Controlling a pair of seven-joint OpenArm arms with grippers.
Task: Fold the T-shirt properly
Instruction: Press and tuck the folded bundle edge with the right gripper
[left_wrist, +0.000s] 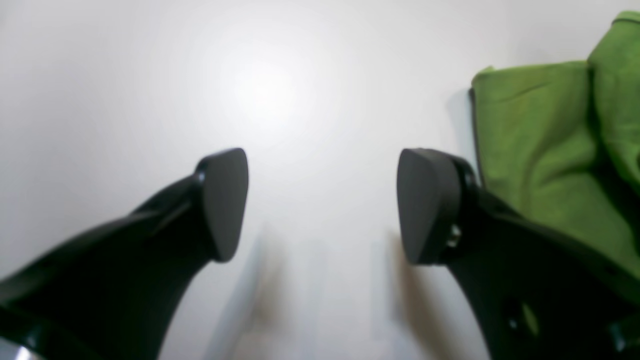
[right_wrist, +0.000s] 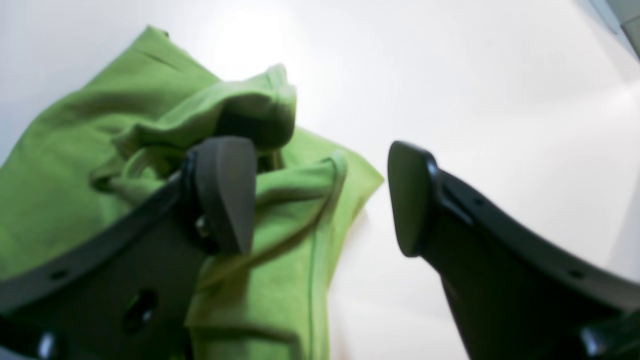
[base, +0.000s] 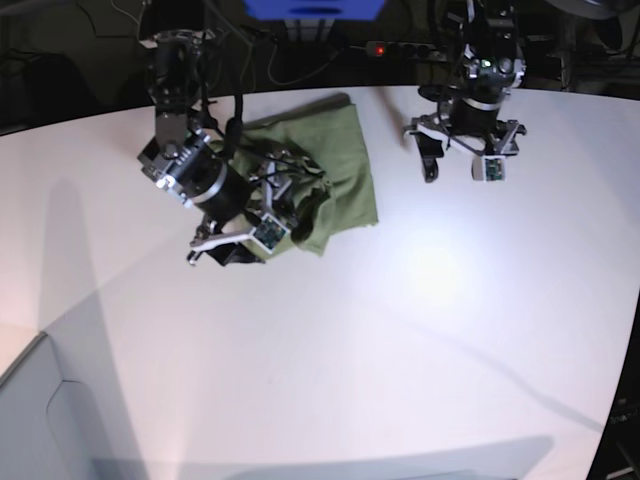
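The green T-shirt (base: 335, 165) lies bunched and partly folded on the white table (base: 420, 340), left of centre at the back. My right gripper (base: 237, 245) hovers at its near-left corner. In the right wrist view this gripper (right_wrist: 320, 200) is open: one finger (right_wrist: 225, 195) is over the rumpled cloth (right_wrist: 75, 185) and the other is over bare table, with nothing pinched between them. My left gripper (base: 460, 168) stands open to the right of the shirt, apart from it. In the left wrist view the left gripper (left_wrist: 322, 205) is over bare table, with the T-shirt (left_wrist: 545, 145) beside its right finger.
The table's curved far edge runs behind both arms, with dark cables and a power strip (base: 385, 48) beyond it. A grey surface (base: 20, 400) sits at the near-left corner. White tabletop stretches in front of the shirt and between the arms.
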